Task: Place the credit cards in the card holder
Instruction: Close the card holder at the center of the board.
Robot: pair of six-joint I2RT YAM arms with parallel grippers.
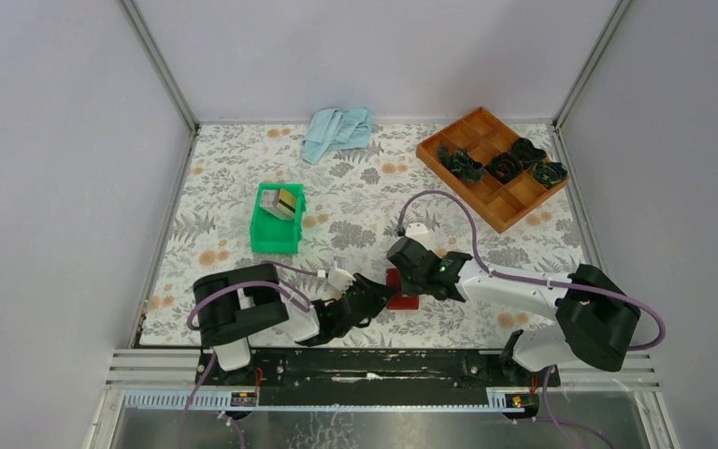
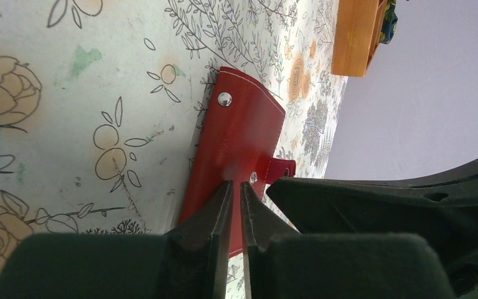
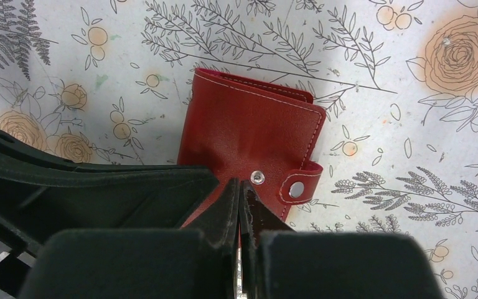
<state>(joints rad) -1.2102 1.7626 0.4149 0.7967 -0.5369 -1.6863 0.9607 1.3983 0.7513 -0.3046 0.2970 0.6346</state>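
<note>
Card holder (image 3: 249, 137): dark red, smooth leather-like cover, pale stitching, metal snaps, small tab. It lay folded on the floral counter (image 1: 243, 168) near the front edge, between both arms.

Right gripper (image 3: 239, 187): jaws pressed fully together over the holder's middle.

Left gripper (image 2: 236, 198): jaws nearly together, thin slit showing red; grip could not be told.

Credit cards (image 1: 284, 202), gold, sat tilted in a green plastic bin (image 1: 273, 241).

A table (image 1: 243, 178) covered in a white sheet printed with grey leaves and orange flowers is shown. A green plastic bin (image 1: 274, 234) is set on it. Beyond the bin, to its right, a crumpled light blue cloth (image 1: 337, 131) is laid. Far to the bin's right an orange wooden compartment tray (image 1: 458, 190) is placed. Nearer than the bin, to its right, a dark red folding card holder (image 3: 249, 131) is laid.
</note>
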